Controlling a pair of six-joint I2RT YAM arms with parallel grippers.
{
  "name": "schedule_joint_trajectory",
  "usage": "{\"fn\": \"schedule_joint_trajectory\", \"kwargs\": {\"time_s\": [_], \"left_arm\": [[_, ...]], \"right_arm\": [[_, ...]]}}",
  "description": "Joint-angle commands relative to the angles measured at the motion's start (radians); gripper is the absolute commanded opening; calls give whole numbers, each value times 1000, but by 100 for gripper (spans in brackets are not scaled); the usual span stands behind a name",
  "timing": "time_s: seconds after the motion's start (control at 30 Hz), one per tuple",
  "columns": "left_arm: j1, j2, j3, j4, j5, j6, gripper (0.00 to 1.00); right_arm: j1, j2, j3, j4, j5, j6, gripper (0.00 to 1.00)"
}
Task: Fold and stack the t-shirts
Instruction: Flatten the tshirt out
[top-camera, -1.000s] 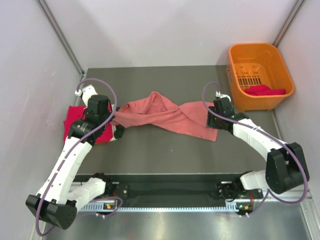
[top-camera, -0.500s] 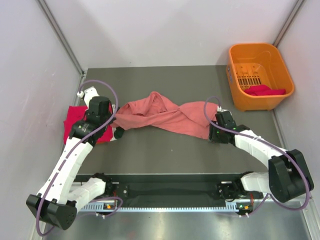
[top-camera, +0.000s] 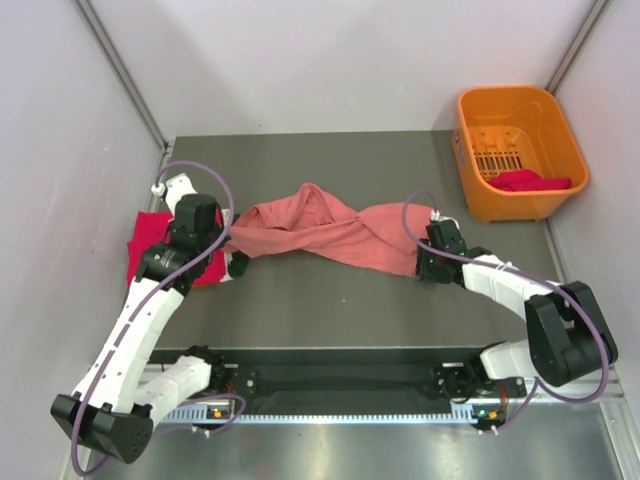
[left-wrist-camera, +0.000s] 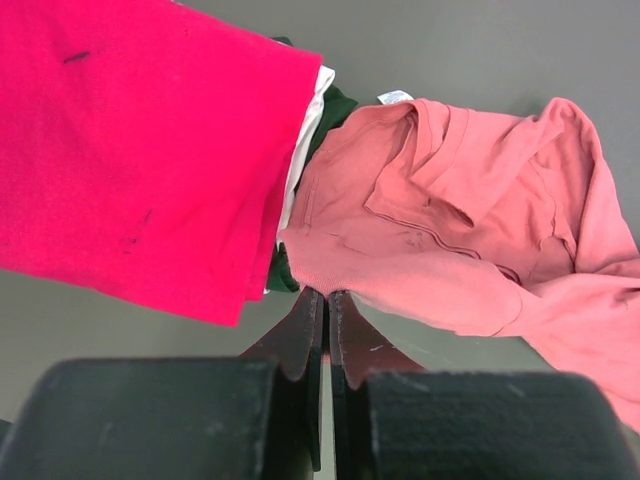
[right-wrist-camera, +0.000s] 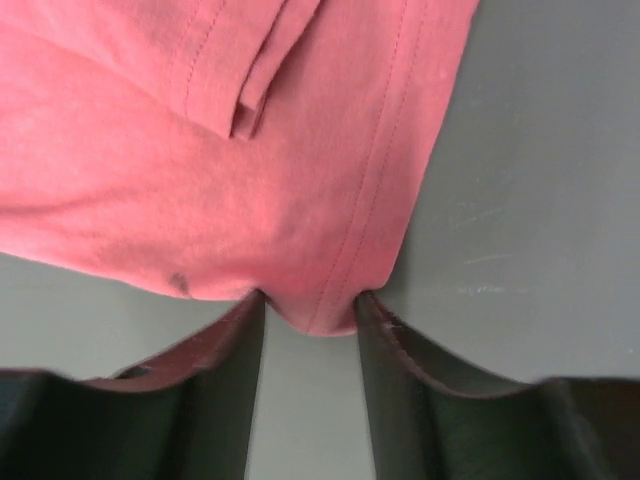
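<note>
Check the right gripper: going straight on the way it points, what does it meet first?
The pink shirt: its hem corner sits between the open fingers of the right gripper, so contact looks near-immediate, though depth is unclear.

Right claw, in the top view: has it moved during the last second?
Yes. The right claw moved toward the near side, away from the orange basket.

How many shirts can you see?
5. The salmon-pink shirt lies mid-table. The magenta-red shirt lies at the left, a white shirt and a dark green shirt peeking from under it. A red shirt sits in the orange basket. More may be hidden.
</note>
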Motion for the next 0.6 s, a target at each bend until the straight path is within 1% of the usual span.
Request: {"fn": "schedule_joint_trajectory", "kwargs": {"time_s": [0.0, 0.03, 0.07, 0.1, 0.17, 0.27, 0.37, 0.4, 0.5, 0.53, 0.57], "left_arm": [[7, -12, -12, 40, -20, 24, 0], [7, -10, -15, 36, -18, 27, 0], [7, -7, -17, 36, -17, 28, 0], [7, -6, -20, 35, -12, 27, 0], [7, -4, -26, 38, 8, 32, 0], [7, 16, -35, 46, 49, 36, 0], [7, 99, -20, 47, 84, 29, 0], [8, 160, 4, 44, 122, 22, 0], [16, 261, 73, 53, 207, -5, 0], [19, 280, 98, 55, 212, -8, 0], [20, 297, 126, 53, 210, -10, 0]], "right_arm": [[-2, 33, 22, 18, 16, 9, 38], [-2, 48, 27, 18, 12, 5, 33], [-2, 53, 34, 19, 6, 3, 20], [-2, 54, 38, 19, 3, 2, 13], [-2, 50, 50, 21, -3, -9, 0], [-7, 22, 88, 10, 4, -20, 0], [-16, 1, 154, -10, -2, -29, 0], [-22, 1, 172, -17, -3, -30, 0], [-39, 4, 252, -33, -23, -35, 0], [-42, 7, 277, -34, -28, -38, 0], [-53, 10, 336, -57, -42, -41, 0]]}}
